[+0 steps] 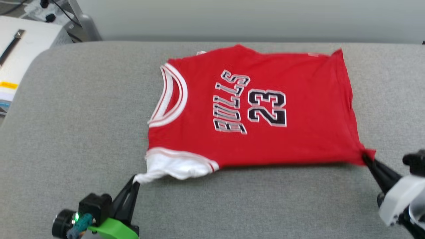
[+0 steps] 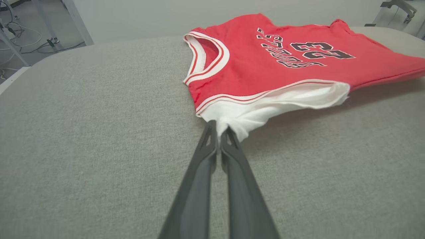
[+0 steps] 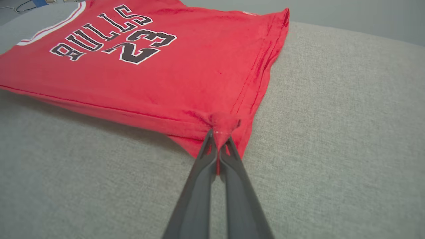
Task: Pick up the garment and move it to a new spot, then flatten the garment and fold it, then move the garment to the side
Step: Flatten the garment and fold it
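Head view: spread front-up on a grey woven padded surface (image 1: 83, 132), a red jersey-style T-shirt (image 1: 292, 99) with white sleeves, striped trim and a black 23; collar toward the robot's left, hem toward its right. At lower left, left gripper (image 1: 136, 181) clamped on the tip of the near white sleeve. At lower right, right gripper (image 1: 366, 158) clamped on the near hem corner. Near edge stretched between the 2, shadow underneath.

Left wrist view: 2 dark fingers (image 2: 196, 186) pressed together, white sleeve cloth pinched at the tips; rest of the shirt beyond and to the right.

Right wrist view: fingers (image 3: 196, 192) closed on the bunched red corner; shirt spreading up and left from the tips, lettering and 23 at upper left
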You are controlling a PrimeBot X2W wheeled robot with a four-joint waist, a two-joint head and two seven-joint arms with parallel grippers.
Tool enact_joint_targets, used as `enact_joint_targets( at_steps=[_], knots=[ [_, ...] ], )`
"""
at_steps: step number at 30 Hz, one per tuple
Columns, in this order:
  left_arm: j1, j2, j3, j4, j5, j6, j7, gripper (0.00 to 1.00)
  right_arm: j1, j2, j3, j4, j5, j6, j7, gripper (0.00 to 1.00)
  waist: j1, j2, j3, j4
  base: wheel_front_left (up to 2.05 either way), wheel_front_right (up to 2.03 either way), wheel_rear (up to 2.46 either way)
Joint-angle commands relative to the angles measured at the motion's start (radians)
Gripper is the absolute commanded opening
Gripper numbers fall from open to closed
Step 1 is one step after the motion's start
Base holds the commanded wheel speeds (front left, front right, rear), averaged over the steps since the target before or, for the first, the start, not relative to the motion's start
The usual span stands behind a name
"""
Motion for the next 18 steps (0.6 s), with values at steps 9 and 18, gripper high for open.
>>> enact_joint_targets(
  at_steps=[9,18],
  knots=[
    [0.178,-0.038,-0.025,0.033,-0.083,-0.027,0.012,0.00,0.299,0.035,-0.143,-0.106,-0.035,-0.001,0.068,0.00,0.0002,0.0000,-0.093,-0.001,0.00,0.00,0.00],
    [0.252,-0.026,-0.040,-0.006,-0.126,-0.033,0.048,0.00,0.474,0.074,-0.281,-0.228,-0.066,-0.001,0.187,0.00,0.0002,0.0000,-0.109,0.003,0.00,0.00,0.00]
  ],
)
